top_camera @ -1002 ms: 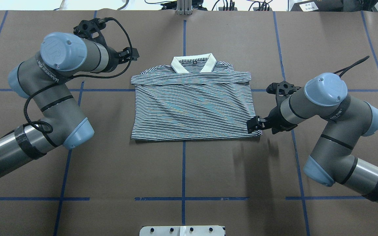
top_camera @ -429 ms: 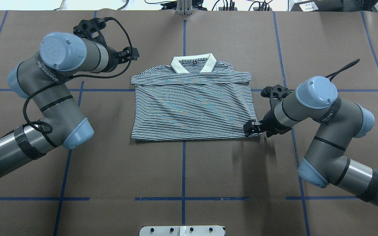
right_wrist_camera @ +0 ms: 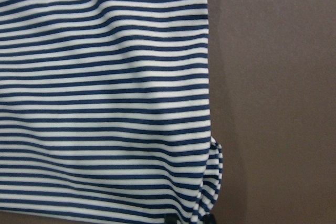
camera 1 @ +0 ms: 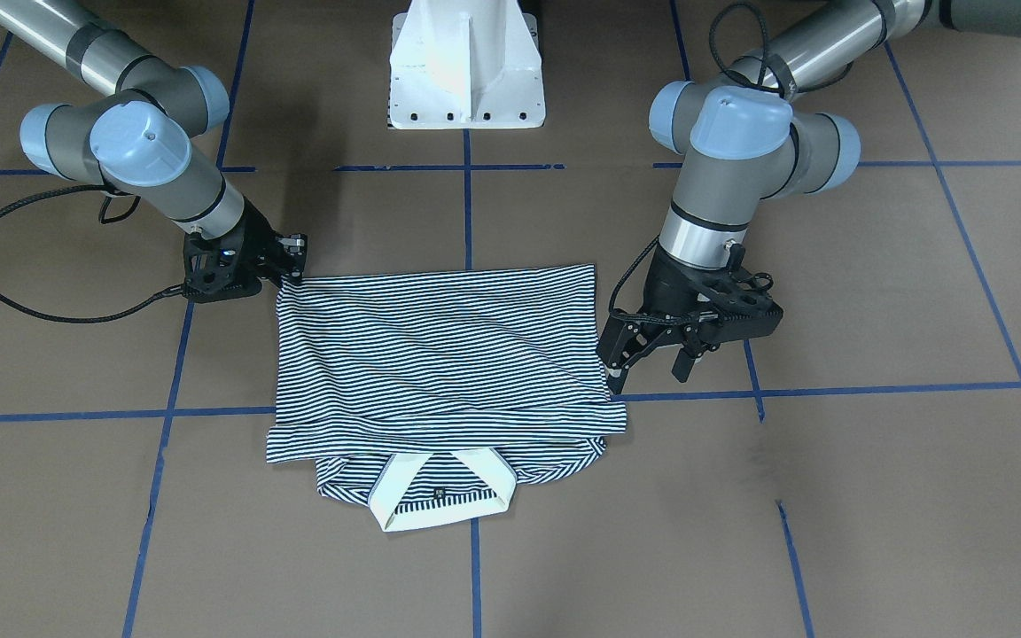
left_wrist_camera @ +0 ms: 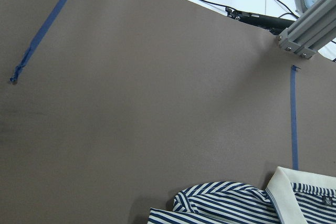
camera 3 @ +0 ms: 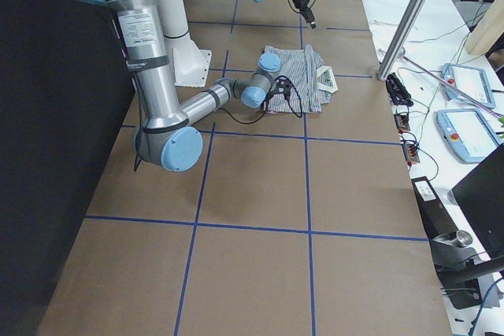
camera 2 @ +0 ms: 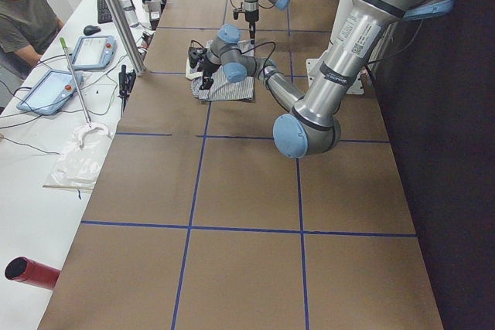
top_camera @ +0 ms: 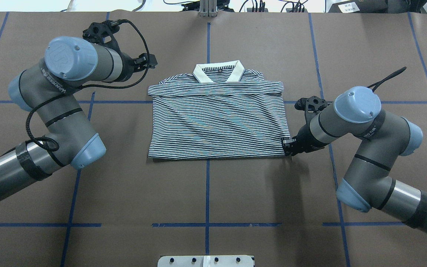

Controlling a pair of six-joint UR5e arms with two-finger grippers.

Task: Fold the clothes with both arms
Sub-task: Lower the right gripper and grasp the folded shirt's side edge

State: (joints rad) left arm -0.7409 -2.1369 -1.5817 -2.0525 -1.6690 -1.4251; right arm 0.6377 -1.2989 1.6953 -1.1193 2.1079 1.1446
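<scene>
Overhead exterior: right gripper point(top_camera: 286, 145) has shifted onto shirt point(top_camera: 217, 122) corner, now closing on it; left gripper point(camera 1: 648, 370) still open. Lift-and-fold likely next.

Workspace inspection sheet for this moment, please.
Surface: brown table with a blue tape grid.
Job's things: striped shirt lies folded, collar away from the robot.
Clutter: nothing seen.
Grippers: left gripper open, beside the shirt's far corner; right gripper closing on its near corner.
Cables: black cables loop off both wrists.
Surroundings: white pedestal; bench with tablets, person seated.
</scene>
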